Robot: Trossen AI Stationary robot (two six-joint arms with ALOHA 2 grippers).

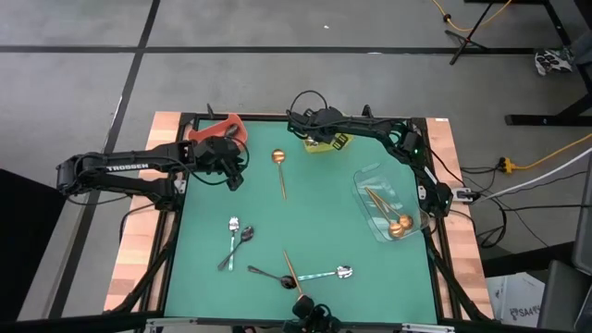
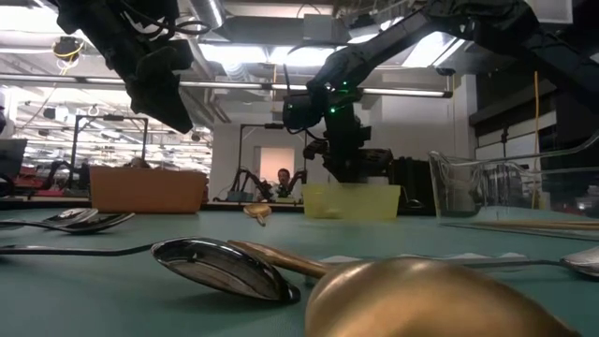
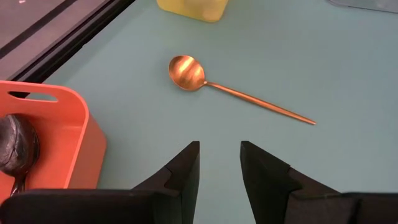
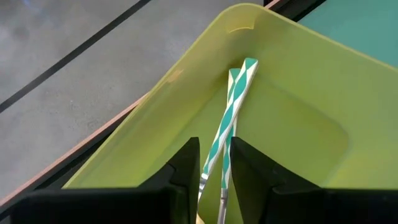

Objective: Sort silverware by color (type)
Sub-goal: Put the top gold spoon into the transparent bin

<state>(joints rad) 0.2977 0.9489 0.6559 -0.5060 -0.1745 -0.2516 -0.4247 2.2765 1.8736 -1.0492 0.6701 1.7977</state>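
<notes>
Slim spoons lie on the green mat: a copper one (image 1: 279,169) at the far middle, silver and black ones (image 1: 237,242) near the left, more (image 1: 305,275) at the front. My left gripper (image 3: 219,150) hovers open beside the red bin (image 3: 56,134), which holds a black spoon (image 3: 15,146); the copper spoon (image 3: 186,72) lies ahead of it. My right gripper (image 4: 214,158) is over the yellow-green bin (image 4: 292,118), shut on teal-and-white-handled silverware (image 4: 231,109). Copper spoons (image 1: 396,225) lie in the clear bin (image 1: 363,190). My right gripper has two teal-and-white handles (image 4: 217,149) running out from between its two fingers, lengthwise along them. The fingers slant down into the yellow-green bin from above. The handles' free ends (image 4: 244,68) reach the bin's far wall. The contact spot is hidden low between the fingers, so whether both are gripped I cannot tell.
The red bin (image 1: 222,128) stands at the mat's far left, the yellow-green bin (image 1: 328,145) at the far middle, the clear bin at the right edge. A black frame (image 1: 176,250) borders the mat. Bare mat (image 1: 314,213) lies in the middle.
</notes>
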